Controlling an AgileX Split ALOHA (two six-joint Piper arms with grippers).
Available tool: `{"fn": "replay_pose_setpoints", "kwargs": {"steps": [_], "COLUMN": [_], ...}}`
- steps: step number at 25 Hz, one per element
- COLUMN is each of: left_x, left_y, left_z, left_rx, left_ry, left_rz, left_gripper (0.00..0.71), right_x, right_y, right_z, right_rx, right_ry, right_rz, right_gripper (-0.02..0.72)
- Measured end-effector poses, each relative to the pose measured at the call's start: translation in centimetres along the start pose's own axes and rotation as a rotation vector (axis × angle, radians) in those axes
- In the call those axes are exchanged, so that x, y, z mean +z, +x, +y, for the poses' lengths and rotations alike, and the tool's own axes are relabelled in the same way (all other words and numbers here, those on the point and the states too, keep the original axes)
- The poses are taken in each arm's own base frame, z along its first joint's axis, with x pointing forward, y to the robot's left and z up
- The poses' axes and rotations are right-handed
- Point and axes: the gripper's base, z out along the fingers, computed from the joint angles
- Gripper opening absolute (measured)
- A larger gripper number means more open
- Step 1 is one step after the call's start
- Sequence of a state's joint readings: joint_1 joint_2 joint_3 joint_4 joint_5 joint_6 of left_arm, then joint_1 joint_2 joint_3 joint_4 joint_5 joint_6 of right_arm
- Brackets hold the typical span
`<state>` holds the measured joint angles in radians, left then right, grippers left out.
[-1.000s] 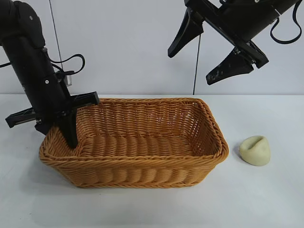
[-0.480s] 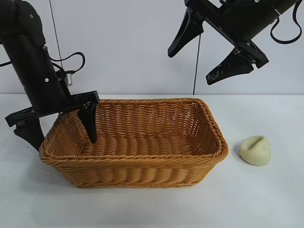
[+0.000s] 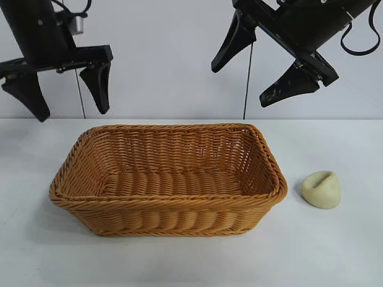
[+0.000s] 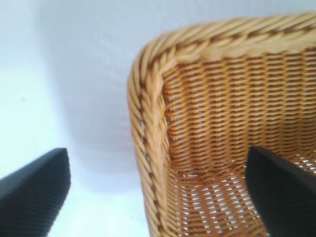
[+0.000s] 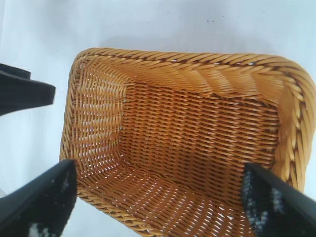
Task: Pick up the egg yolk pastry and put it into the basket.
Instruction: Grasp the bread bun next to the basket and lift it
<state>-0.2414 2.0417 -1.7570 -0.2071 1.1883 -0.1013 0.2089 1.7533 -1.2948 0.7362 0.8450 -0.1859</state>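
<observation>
Lying on the white table (image 3: pixel 335 251) just right of the basket (image 3: pixel 167 224), apart from its rim: egg yolk pastry (image 3: pixel 322 189), untouched. Hanging high above the basket's left end: left gripper (image 3: pixel 63 89), both fingers spread wide, holding nothing. Hovering high over the basket's right side: right gripper (image 3: pixel 258 67), jaws likewise gaping wide, gripping nothing, well above the pastry.

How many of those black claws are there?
2. The left claw hangs open above the basket's left end. The right claw hangs open, high over its right end. The pastry lies on the table, right of the basket.
</observation>
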Motion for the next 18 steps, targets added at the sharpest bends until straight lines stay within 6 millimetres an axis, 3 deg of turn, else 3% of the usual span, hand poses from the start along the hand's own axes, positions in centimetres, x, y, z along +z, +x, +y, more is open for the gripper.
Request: {"fn": "replay_pose_setpoints", "kwargs": {"steps": [7, 18], "left_x": [-1.9, -3.4], "left_y": [-1.1, -1.6], "left_z": [1.7, 9.8], "left_rx": [0.002, -0.116], "left_ry": [-0.103, -0.263], "left_rz": [-0.062, -0.083], "left_gripper": [0.692, 0.692], "right_x": [0.0, 0.0], "right_y": [0.0, 0.1], "right_z": [0.0, 0.0], "right_rx": [0.000, 0.002], "right_ry": [-0.001, 0.000], "right_rz": [0.005, 0.005], "right_gripper": [0.644, 0.644]}}
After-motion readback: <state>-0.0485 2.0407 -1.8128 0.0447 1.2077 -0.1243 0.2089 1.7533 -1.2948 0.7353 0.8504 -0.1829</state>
